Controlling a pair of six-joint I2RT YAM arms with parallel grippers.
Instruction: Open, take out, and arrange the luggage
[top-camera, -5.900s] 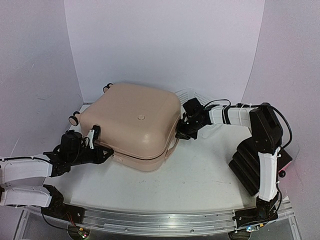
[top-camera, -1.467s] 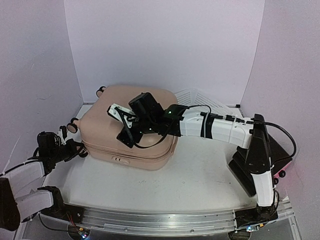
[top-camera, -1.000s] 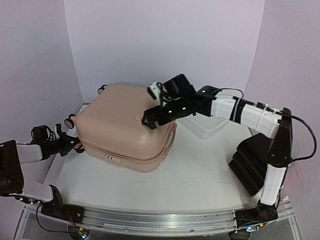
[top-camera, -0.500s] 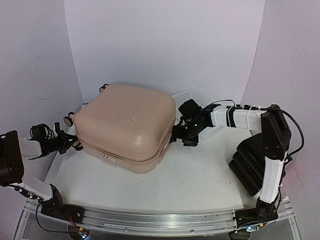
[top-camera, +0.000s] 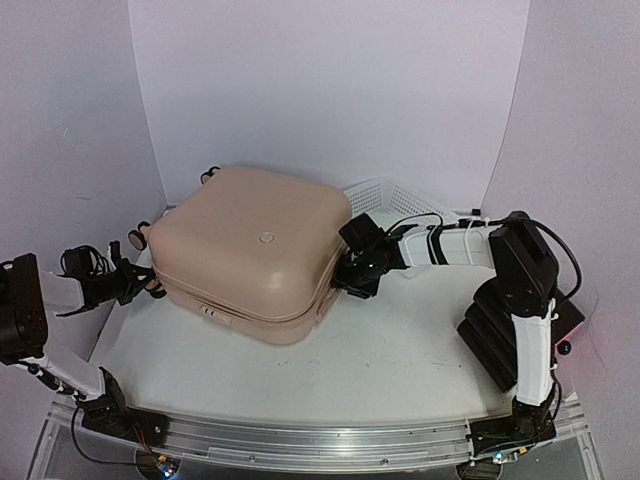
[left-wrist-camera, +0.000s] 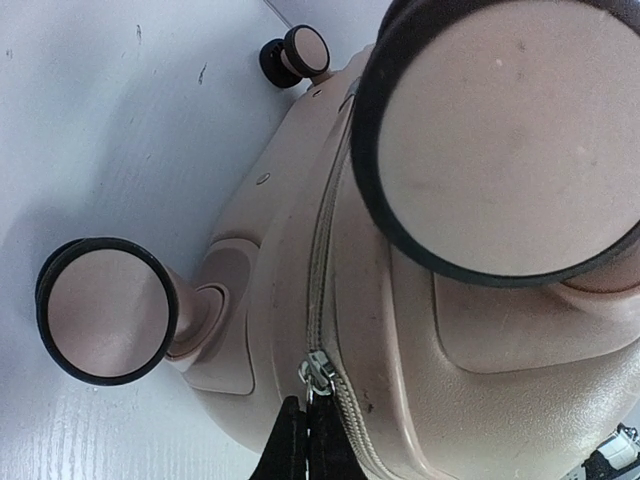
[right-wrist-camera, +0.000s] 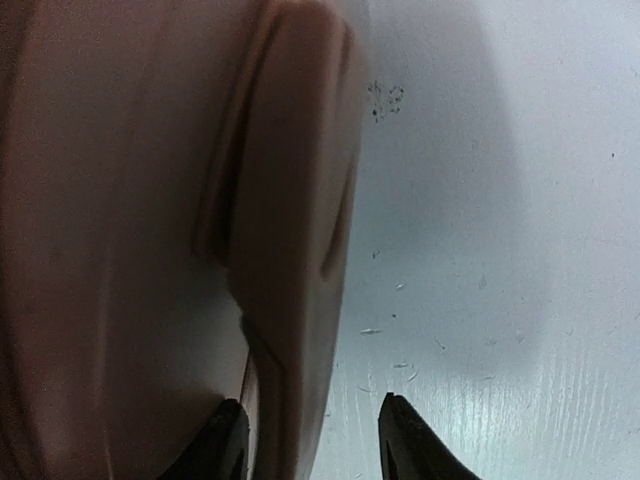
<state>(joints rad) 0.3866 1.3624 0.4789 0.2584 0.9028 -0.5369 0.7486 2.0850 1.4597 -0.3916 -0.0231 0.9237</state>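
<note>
The luggage, a large pale pink hard-shell case, lies flat and closed on the white table, wheels toward the left. My left gripper is at that wheel end, shut on the metal zipper pull on the zip line between two wheels. In the left wrist view its black fingertips press together just under the slider. My right gripper is at the case's right side. Its jaws stand apart around the pink side handle, with a gap between the right finger and the handle.
A white mesh basket stands behind the right arm near the back wall. Pink-and-black wheels crowd the left gripper. Lavender walls close in on both sides and behind. Bare table lies in front of the case.
My right arm came off the lid, swung down to the case's right side, and its jaws narrowed around the handle. The left gripper stayed shut at the wheel end.
</note>
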